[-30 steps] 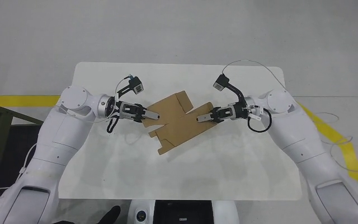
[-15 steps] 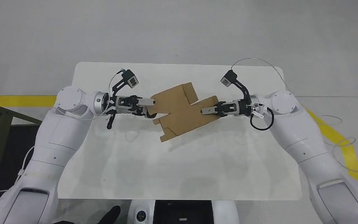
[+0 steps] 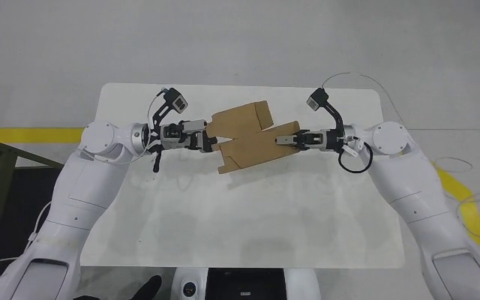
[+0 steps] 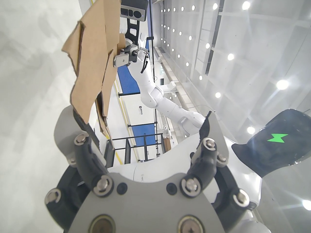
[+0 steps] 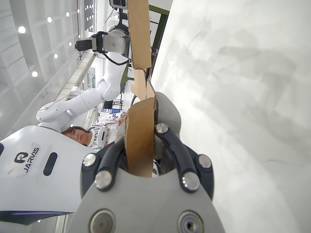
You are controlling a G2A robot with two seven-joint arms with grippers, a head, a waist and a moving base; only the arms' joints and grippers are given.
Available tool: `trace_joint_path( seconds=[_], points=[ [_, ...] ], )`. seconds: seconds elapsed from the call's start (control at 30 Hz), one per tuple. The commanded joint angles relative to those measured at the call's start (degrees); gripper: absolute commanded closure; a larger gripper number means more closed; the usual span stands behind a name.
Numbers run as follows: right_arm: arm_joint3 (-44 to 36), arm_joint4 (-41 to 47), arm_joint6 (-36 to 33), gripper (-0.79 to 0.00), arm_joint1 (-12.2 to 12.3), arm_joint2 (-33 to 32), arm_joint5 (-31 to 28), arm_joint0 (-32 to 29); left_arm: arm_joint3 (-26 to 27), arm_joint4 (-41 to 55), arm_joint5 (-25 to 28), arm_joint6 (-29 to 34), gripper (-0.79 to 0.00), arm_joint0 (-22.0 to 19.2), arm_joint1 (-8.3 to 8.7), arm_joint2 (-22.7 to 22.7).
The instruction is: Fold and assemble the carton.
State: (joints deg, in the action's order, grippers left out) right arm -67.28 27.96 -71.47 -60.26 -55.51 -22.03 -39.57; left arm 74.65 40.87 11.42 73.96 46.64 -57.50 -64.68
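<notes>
Carton: the carton, a flat creased brown blank with flaps and slots, is hanging between the two grippers over the far half of the table, about midway between its left and right edges. It is apparently lifted off the surface.
Right gripper: the right gripper is clamping one end flap, with the cardboard running straight between its closed fingers.
Left gripper: the left gripper is standing wide open at the carton's opposite end. One finger is touching or just beside the cardboard edge, and nothing is gripped.
Step in hand: it is probably taking a second hold, so that a panel can be bent along a crease.
Doing it well: the left fingers should be straddling a single panel close to a score line, not a stacked pair of flaps. They should be closing squarely across the sheet. The right hold should be keeping the blank taut and level, so the end is not sagging away from the open fingers.
Edges: the carton's far flap is lying nearest the table's far edge, though inside it. The left and right edges are sitting well apart from the cardboard.
Open room: the widest bare surface is lying toward the near edge, so lowering the blank there for pressing folds is looking safest.
</notes>
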Motion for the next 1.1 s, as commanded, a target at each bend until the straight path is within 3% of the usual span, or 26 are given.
trace_joint_path(
  seconds=[0.0, 0.5, 0.8, 1.07],
  points=[
    [-0.3, -0.2, 0.0, 0.000, 0.0, -0.1, 0.2, -0.4, -0.3, -0.6, 0.6, -0.4, -0.785, -0.3, -0.04, -0.2],
    [-2.2, -3.1, 1.3, 0.000, -0.1, -0.4, 1.6, -1.2, 2.2, -1.3, 0.3, -0.1, -0.785, -1.0, 0.05, -2.2],
    [-3.2, -3.3, 1.3, 0.000, -0.4, -0.3, 1.9, -0.9, 0.2, -2.9, 0.0, -4.8, -0.785, -1.7, -0.59, -1.0],
    [-3.4, -3.3, 1.2, 0.000, -0.5, -0.5, 1.8, -0.9, -0.8, -4.4, -0.8, -5.1, -0.785, -1.7, -0.82, -0.4]
  ],
)
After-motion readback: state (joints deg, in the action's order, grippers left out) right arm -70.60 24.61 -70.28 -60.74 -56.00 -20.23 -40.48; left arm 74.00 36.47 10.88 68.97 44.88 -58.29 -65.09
